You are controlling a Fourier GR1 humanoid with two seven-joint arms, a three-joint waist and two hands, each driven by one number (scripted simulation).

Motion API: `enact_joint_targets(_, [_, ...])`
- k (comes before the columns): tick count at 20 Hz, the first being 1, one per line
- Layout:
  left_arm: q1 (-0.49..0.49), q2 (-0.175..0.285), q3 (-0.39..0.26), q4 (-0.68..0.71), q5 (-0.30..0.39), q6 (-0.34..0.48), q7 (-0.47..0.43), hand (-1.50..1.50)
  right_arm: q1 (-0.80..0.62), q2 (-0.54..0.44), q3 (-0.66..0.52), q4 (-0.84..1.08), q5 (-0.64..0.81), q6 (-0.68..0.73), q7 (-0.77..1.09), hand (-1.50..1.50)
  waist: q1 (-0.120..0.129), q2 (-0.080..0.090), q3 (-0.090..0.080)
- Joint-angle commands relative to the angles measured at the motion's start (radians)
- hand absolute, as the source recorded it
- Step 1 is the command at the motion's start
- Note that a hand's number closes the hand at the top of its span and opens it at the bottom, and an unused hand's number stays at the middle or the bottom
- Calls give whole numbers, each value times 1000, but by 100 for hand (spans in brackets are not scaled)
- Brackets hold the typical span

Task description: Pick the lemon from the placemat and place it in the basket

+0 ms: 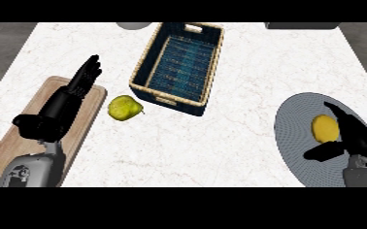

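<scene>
Currently right hand (352, 142) spread beside lemon (324, 127) on placemat (292, 126); left hand (56, 112) fingers straight.

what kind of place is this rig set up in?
Probably a kitchen counter: a pale marble-look countertop, a wooden cutting board at the left, and fruit laid out, a lemon on a round grey placemat and a yellow-green fruit beside a woven basket.
</scene>
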Motion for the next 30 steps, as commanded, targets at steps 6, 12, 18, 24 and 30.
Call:
enact_joint_targets(6, [49,-3,2,-59,5,-23,13,0,-102,16,39,179,57,-22,-43,150,7,2,4])
enact_joint_targets(12, [49,-13,-7,-7,-37,-6,-47,0,-9,-32,109,57,128,4,-93,150,-1,2,4])
enact_joint_targets(18, [-28,-17,-29,13,-17,-32,1,0,-152,278,466,-128,292,49,99,150,66,1,-3])
enact_joint_targets(24, [-57,-41,-69,24,-11,-55,8,0,-324,311,761,-115,244,26,336,150,144,6,1])
enact_joint_targets(30, [-71,-43,-76,38,-18,-56,-6,0,-423,313,908,-194,42,-236,546,150,157,9,4])
